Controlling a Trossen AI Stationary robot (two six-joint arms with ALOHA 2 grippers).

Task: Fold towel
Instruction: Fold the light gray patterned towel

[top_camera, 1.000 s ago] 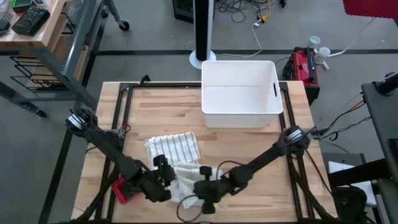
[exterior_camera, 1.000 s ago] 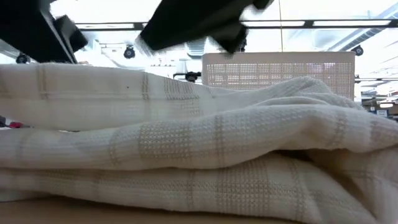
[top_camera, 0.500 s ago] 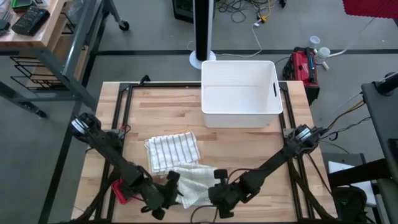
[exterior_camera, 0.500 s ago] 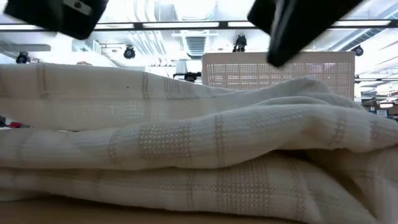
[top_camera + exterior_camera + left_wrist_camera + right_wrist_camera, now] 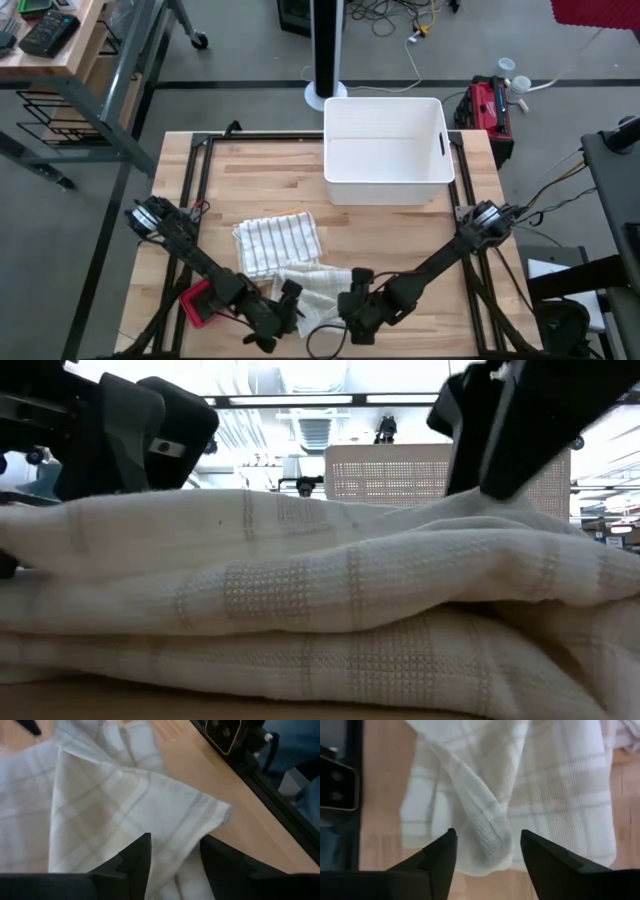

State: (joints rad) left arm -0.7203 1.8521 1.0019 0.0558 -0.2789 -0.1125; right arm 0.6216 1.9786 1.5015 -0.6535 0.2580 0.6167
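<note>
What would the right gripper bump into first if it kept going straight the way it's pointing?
Most likely the white towel. The right gripper has its fingers open, and a rumpled fold of the towel lies straight ahead between them. How far off it is can't be told.

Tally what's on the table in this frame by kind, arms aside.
Towels: 2, a striped folded towel and a plaid cream towel near the front edge.
Bins: 1, the white bin.
Red objects: 1, a red item by the left arm.
Total: 4.
</note>
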